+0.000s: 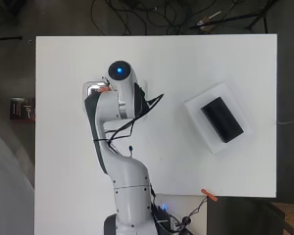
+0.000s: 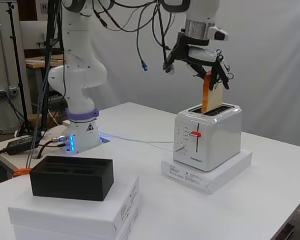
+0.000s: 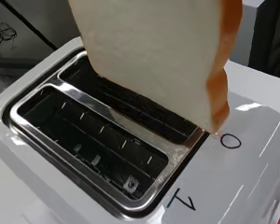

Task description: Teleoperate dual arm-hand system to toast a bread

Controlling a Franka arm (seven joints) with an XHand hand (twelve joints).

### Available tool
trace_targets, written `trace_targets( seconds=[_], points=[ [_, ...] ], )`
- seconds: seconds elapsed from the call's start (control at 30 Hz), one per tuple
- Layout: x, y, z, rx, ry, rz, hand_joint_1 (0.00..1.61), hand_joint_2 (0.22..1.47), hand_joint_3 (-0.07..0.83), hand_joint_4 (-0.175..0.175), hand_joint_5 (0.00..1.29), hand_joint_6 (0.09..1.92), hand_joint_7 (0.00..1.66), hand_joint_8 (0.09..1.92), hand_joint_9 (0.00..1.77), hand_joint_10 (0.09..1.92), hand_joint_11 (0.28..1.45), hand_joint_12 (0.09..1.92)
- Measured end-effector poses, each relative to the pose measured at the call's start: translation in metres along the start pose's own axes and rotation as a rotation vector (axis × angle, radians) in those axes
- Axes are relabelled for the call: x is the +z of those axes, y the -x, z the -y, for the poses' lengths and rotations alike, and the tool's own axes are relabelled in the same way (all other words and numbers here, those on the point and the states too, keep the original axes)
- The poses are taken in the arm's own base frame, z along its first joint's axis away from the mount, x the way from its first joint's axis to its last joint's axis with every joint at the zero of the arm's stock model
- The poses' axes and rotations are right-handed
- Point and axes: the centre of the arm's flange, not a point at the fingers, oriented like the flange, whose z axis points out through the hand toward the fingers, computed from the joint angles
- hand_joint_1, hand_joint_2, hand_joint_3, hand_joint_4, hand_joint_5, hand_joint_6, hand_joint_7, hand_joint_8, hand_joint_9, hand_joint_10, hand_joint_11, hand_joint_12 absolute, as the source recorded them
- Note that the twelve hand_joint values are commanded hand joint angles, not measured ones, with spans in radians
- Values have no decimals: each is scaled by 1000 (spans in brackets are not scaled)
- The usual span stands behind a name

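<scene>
My arm stands at the left of the side view, base on the white tabletop, reaching up and across to the toaster.

Low and well apart from my fingers, nearest the side camera, a black block with slots sits on a white box. The overhead view shows that same pair off at the right of the tabletop.

My hand hangs directly above the toaster. My fingers are curled downward and pinch the upper edge of the bread slice, which hangs upright just below them. The slice's lower end is at the toaster's top opening; from the side view it looks to be at or just inside the slot mouth, and I cannot tell how deep. The wrist view has the bread with its orange-brown crust over the farther slot, its bottom corner down at the slot's end. The other slot, beside it, shows bare metal guides.

Below my fingers, the toaster is white with a red lever on its front face. It stands on a flat white box, which rests on the tabletop.

In the overhead view my arm covers the toaster almost completely; only a white corner shows.
</scene>
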Motion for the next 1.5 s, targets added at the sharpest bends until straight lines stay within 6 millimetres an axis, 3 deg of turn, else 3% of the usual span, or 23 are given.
trace_targets(
  seconds=[0.17,0.37,0.53,0.8,0.93,1.2,1.27,1.3,1.33,1.37,1.4,1.5],
  points=[
    [3,-7,-13,23,-19,-15,880,1255,-1,175,718,1370,1301,87,1383,87,814,87],
    [18,-37,-8,-50,-4,69,869,1260,1,175,710,1381,1327,87,1416,87,835,87],
    [34,-48,-5,-100,4,101,868,1259,0,175,712,1378,1364,87,1458,87,868,87],
    [9,-43,-7,-90,32,54,874,1253,-1,175,723,1363,1352,87,1446,87,836,87],
    [12,-49,-4,-107,54,97,881,1246,-2,175,735,1345,1346,87,1441,87,839,87],
    [21,-79,5,-170,51,87,905,1227,1,175,766,1299,1355,87,1464,87,891,87],
    [22,-78,4,-168,23,84,453,1143,-7,68,592,576,1117,87,1253,87,763,87],
    [23,-78,1,-161,-3,76,273,1050,-12,16,438,309,897,87,1031,87,658,87],
    [22,-78,-2,-153,-31,69,161,977,-17,-14,300,154,584,87,719,87,547,87],
    [21,-77,-5,-143,-54,63,84,931,-19,-33,196,87,334,87,476,87,467,87],
    [17,-76,-9,-131,-71,59,41,903,-21,-42,134,87,188,87,330,87,421,87],
    [-8,-71,-14,-92,-50,40,3,880,-16,-40,93,87,78,87,202,87,380,87]
  ],
)
